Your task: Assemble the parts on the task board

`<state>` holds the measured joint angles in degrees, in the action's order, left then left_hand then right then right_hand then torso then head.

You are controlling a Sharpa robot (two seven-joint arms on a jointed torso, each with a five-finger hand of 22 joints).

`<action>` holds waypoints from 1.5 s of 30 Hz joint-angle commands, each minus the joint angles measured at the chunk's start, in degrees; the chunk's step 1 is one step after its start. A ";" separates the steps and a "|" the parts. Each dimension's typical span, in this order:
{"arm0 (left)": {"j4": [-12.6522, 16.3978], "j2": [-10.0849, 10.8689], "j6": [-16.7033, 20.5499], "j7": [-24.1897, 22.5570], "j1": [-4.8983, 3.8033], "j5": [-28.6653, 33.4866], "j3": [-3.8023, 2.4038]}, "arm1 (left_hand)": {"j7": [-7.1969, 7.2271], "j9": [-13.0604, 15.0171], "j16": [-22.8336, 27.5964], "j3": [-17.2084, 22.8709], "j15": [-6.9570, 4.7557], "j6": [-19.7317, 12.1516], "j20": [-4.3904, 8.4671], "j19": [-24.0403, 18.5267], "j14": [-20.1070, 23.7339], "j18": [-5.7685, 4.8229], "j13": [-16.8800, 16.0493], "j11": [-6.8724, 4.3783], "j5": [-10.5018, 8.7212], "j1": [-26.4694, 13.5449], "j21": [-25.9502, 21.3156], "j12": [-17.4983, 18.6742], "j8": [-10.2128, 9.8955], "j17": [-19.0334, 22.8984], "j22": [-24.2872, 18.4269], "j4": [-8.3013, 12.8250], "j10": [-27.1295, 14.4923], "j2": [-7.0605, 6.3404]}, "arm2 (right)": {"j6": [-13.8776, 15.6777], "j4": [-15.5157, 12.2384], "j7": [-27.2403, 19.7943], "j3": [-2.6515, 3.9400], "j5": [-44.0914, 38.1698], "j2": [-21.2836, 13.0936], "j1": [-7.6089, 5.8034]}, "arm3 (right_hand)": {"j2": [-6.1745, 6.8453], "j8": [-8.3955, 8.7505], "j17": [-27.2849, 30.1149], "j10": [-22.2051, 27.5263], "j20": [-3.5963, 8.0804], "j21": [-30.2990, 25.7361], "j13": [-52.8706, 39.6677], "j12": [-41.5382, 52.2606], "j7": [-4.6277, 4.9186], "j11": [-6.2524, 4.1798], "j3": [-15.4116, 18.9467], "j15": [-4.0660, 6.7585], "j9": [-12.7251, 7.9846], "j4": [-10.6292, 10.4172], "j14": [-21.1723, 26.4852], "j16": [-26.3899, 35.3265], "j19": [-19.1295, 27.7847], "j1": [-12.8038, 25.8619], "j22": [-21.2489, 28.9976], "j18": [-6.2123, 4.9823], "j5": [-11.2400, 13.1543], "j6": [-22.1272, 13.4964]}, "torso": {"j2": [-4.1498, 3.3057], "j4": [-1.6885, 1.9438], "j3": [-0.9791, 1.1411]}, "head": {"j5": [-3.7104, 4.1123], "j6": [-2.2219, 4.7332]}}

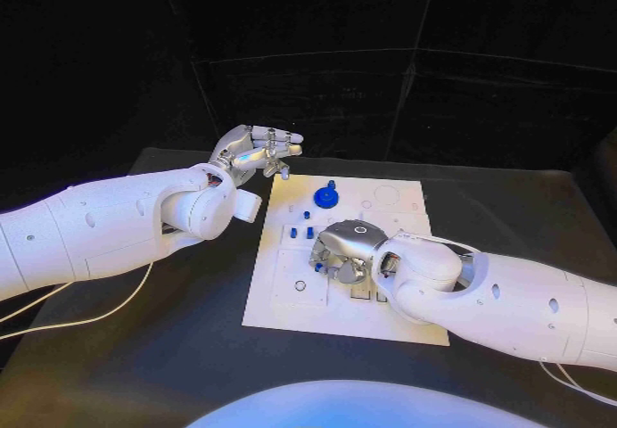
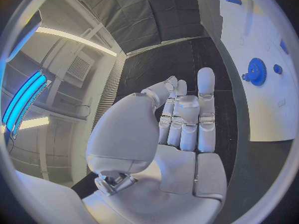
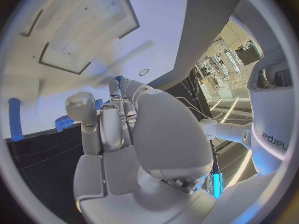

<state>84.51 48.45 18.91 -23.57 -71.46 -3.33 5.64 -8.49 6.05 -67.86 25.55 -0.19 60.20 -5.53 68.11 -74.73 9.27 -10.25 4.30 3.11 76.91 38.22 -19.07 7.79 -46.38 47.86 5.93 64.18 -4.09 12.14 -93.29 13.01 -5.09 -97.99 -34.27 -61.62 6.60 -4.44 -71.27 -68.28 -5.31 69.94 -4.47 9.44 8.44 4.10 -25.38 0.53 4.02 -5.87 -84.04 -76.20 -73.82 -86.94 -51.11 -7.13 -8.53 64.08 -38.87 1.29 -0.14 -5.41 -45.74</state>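
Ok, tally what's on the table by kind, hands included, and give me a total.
White flat task board: 1
Blue toothed gear wheel: 1
Small blue pieces clear of the hands: 4
Silver many-fingered hands: 2, the left hand and the right hand
Total: 8. A blue speck at the right hand's fingers is too hidden to count.

A flat white task board [image 1: 337,308] with a smooth matt finish, perhaps plastic, lies on a matt black table [image 1: 154,357]. A blue toothed gear part [image 1: 326,196] looks like moulded plastic. Both arms wear smooth, glossy white plastic shells. The left hand [image 1: 258,148] and right hand [image 1: 345,250] show brushed silver metal with a soft sheen.
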 commanded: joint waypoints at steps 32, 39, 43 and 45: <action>-0.13 0.16 -1.85 1.02 -0.08 0.17 -0.04 | -0.12 -0.12 0.51 -0.53 0.07 -0.24 -0.17 -0.44 0.78 1.15 -0.19 0.05 0.11 0.25 -0.46 -0.69 0.28 0.41 -0.11 -0.02 -0.77 0.55 | 10.52 -7.13 -3.28 0.10 2.92 -8.10 -0.32 | 2.01 0.08 2.43 8.44 -1.60 -2.60 0.37 -0.95 1.59 2.29 3.53 -1.69 0.05 0.17 -1.69 1.04 1.28 5.43 4.00 -0.61 -2.60 -8.30 | 0.13 -0.13 -0.07 | 0.76 0.77; -0.20 0.18 -1.96 1.22 -0.08 0.17 0.01 | -0.12 -0.12 0.51 -0.53 0.07 -0.24 -0.17 -0.44 0.78 1.15 -0.19 0.05 0.11 0.25 -0.46 -0.69 0.28 0.41 -0.11 -0.02 -0.77 0.55 | 5.41 -6.10 -0.10 1.26 9.53 -12.43 -4.08 | 3.16 0.78 4.04 11.45 -1.72 -4.24 0.74 -0.98 1.10 2.16 6.80 -1.61 -0.23 -0.77 -1.25 2.20 2.28 7.50 6.43 -0.94 -1.26 -9.89 | 0.18 -0.41 0.02 | 1.61 1.65; -0.22 0.08 -2.07 1.23 -0.08 0.17 0.03 | -0.12 -0.12 0.51 -0.53 0.07 -0.24 -0.17 -0.44 0.78 1.15 -0.19 0.05 0.11 0.25 -0.46 -0.69 0.28 0.41 -0.11 -0.02 -0.77 0.55 | 3.87 -5.17 0.50 1.47 10.63 -13.94 -5.44 | 3.16 0.78 4.99 13.30 -1.81 -4.98 0.72 -0.70 0.79 2.25 9.43 -1.72 -0.22 -0.80 -1.04 2.90 2.54 7.35 7.31 -1.03 -1.59 -10.93 | 0.20 -0.35 0.04 | 1.85 1.86; -0.25 0.02 -2.14 1.25 -0.08 0.17 0.05 | -0.12 -0.13 0.62 -0.59 0.10 -0.25 -0.19 -0.48 0.90 1.15 -0.23 0.07 0.11 0.22 -0.51 -0.78 0.31 0.61 -0.13 -0.04 -0.85 0.55 | 3.09 -4.43 0.68 1.54 10.53 -14.49 -5.89 | 2.77 0.71 5.34 14.41 -2.00 -5.36 0.72 -0.43 0.72 2.47 11.46 -1.90 -0.18 -0.85 -1.08 3.14 2.54 6.87 7.74 -1.06 -1.75 -11.41 | 0.18 -0.30 0.07 | 1.93 1.94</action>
<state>84.25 48.53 17.68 -22.35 -71.46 -3.32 5.71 -8.48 6.00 -67.62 25.23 -0.19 60.20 -5.73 67.92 -74.31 9.27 -10.43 4.30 3.11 77.15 37.95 -19.52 7.79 -45.81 47.83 5.94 63.77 -3.85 17.64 -98.00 12.56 -3.62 -89.81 -48.61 -67.25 9.96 -3.77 -66.06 -54.29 -7.15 64.77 -3.78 8.81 9.18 6.56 -14.58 -0.92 3.84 -6.68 -84.04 -73.34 -71.54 -79.82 -43.52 -7.13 -10.01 52.95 -38.68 0.94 -0.12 -3.55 -43.88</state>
